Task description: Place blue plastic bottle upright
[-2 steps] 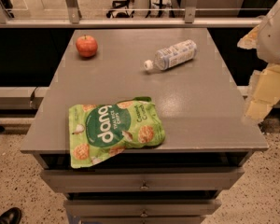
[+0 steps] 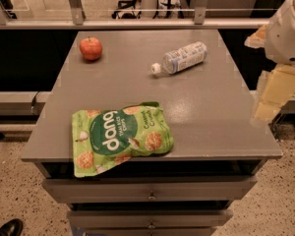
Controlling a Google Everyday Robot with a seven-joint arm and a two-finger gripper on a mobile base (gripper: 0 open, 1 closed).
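- Camera view: my gripper (image 2: pixel 273 100) hangs off the right edge of the table (image 2: pixel 206 122), out over the floor and touching nothing. It is spread wide.
- Change since 0.7 s ago: almost none. My gripper sits in about the same spot, and nothing on the table has shifted.
- Meaning: the reach hasn't started, so I judge the task to be at its very beginning.
- The bottle (image 2: pixel 181 58) lies on its side, well to my gripper's left and farther back. Its white cap (image 2: pixel 156 69) points away from me.
- The apple (image 2: pixel 91 48) is farther left again, and the chip bag (image 2: pixel 120 137) is left and nearer the front edge.
- Containers: the bottle is capped, contents unclear. The drawers (image 2: pixel 150 190) under the table are closed, contents hidden.
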